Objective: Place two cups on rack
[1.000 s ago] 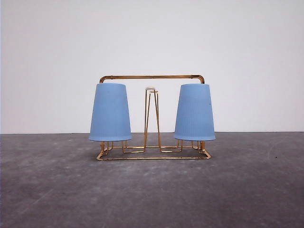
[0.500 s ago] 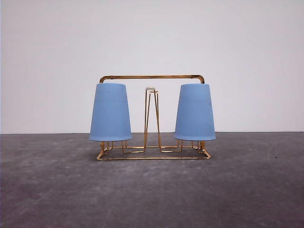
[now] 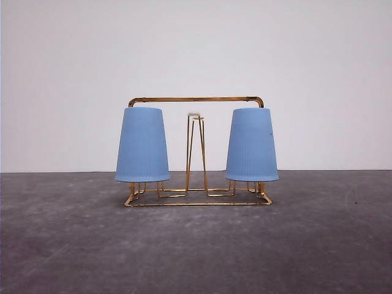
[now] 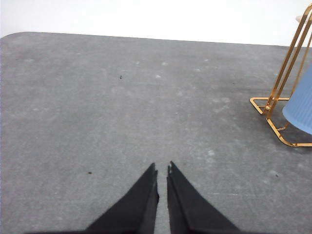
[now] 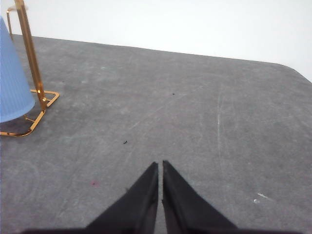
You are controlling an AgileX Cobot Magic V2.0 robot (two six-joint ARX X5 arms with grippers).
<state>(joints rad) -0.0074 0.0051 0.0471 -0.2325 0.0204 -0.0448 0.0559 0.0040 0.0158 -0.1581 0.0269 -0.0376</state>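
Two cups (image 3: 142, 145) (image 3: 252, 145) hang inverted at the rack's (image 3: 196, 99) ends.

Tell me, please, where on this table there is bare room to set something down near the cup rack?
Bare grey table lies in front of the rack and out to both sides of it. It is crowded on the rack itself: the left cup and right cup sit inverted at its ends, leaving the middle prong free.

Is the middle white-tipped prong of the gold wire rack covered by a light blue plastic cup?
No, the middle prong stands bare between the two light blue cups.
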